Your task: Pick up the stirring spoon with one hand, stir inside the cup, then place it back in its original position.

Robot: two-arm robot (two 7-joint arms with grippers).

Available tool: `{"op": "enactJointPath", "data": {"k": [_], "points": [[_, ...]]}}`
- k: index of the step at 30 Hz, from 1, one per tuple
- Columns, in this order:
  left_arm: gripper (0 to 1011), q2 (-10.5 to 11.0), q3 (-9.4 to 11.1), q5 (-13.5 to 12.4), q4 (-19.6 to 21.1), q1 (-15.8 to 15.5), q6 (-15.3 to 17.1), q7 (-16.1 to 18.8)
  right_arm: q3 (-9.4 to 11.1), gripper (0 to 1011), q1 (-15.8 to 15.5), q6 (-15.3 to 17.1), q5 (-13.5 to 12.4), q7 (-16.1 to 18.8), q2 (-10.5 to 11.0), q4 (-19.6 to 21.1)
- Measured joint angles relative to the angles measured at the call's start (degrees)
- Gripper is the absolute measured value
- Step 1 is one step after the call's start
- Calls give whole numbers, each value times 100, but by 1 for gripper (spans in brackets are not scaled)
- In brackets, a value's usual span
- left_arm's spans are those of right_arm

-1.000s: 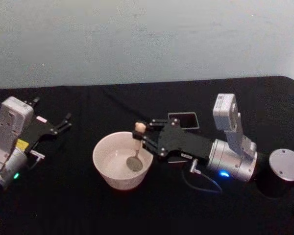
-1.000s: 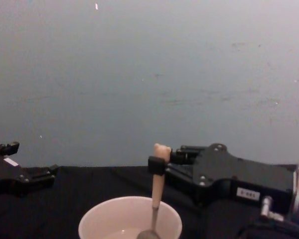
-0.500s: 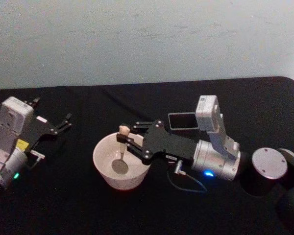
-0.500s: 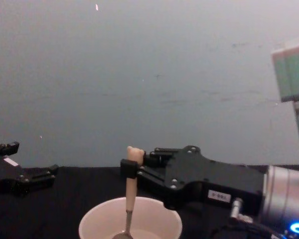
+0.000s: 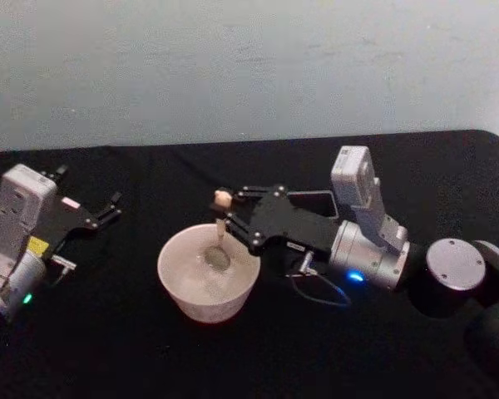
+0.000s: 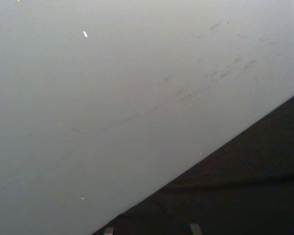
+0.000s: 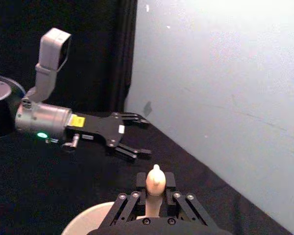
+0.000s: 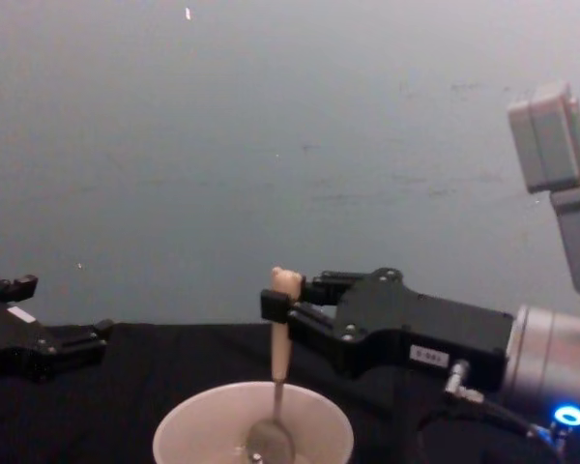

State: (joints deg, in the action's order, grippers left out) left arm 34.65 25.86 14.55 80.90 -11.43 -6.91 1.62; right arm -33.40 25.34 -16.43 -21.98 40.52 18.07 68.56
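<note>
A: The right claw [image 5: 226, 214] is clamped on the spoon [image 8: 279, 333] just under its bear-like head. The metal bowl is down inside the cup [image 5: 201, 306] at the middle of the worktop [image 5: 108, 332]. What makes a good stir here?

B: Small circles, likely, with the spoon upright and its bowl off the thin rim, lest the cup tip or slide. The left claw [image 5: 110, 208] sits parked at the left, fingers spread, holding nothing.

A: And the spoon itself?

B: Beige handle, thin dark neck, shiny round bowl. The holder [image 5: 314, 193] waits just behind the right claw.
</note>
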Motion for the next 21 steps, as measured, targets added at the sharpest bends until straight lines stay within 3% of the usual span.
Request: {"op": "enactJointPath", "data": {"k": [11,21], "points": [[1001,0,0,0,0,0,0,0,173,213,-297,173,-108,-36,261,424],[1001,0,0,0,0,0,0,0,108,213,-585,330,-263,89,405,845]]}}
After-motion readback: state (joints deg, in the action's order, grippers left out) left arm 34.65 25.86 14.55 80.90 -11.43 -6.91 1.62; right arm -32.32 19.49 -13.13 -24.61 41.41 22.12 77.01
